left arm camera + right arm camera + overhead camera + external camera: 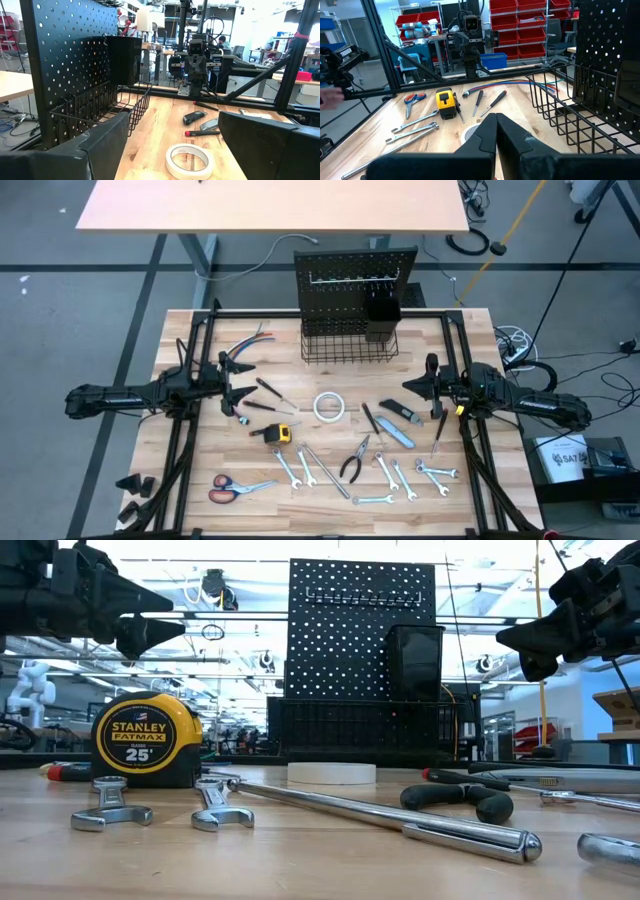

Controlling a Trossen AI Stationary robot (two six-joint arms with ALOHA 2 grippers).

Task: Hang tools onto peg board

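Note:
The peg board (355, 275) stands upright at the table's far middle, with a wire basket (348, 342) and a black cup (381, 315). The tools lie flat on the table: yellow tape measure (281, 433), orange-handled scissors (232, 488), pliers (356, 463), several wrenches (300, 468), screwdrivers (268, 392) and a blue knife (399, 432). My left gripper (248, 377) is open and empty above the table's left part, pointing right; its fingers stand wide apart in the left wrist view (172, 120). My right gripper (407, 387) is shut and empty at the right, pointing left; its fingers meet in the right wrist view (495, 117).
A white tape roll (329, 406) lies at the table's middle. A bundle of coloured wires (250, 340) lies at the far left. A black frame (200, 330) runs along the table's sides. A second wooden table (270, 205) stands behind the peg board.

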